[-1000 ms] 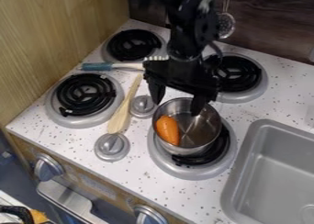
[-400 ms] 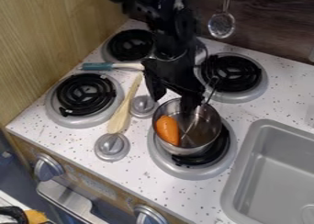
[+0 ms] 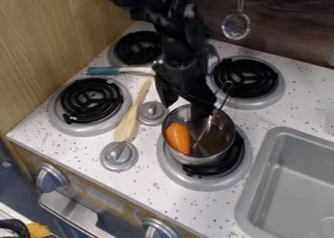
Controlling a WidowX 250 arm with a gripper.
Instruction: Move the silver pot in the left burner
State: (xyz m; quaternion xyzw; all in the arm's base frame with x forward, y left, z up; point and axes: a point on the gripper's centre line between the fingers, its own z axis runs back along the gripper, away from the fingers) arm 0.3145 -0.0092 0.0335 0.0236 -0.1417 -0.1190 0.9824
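The black gripper [image 3: 185, 109] stands open at the far rim of the silver pot [image 3: 219, 145]. Its left finger hangs outside the rim, beside the small knob, and its right finger is over the pot's opening. Whether either finger touches the pot I cannot tell. The pot sits upright, a little off-centre on the front right burner [image 3: 240, 172], with an orange carrot-like piece [image 3: 177, 137] inside. Its thin handle sticks up toward the back right. The front left burner [image 3: 91, 99] has nothing on it.
A wooden spatula [image 3: 132, 117] and two knobs lie between the front burners. Behind them is a utensil with a blue handle [image 3: 102, 70]. The back left [image 3: 138, 48] and back right burners [image 3: 248, 78] flank the arm. The sink [image 3: 293, 178] is at right; a wooden wall rises at left.
The gripper has shifted slightly left and turned, its right finger drawing nearer the pot's far rim. The pot's handle shows more clearly. The pot has not moved.
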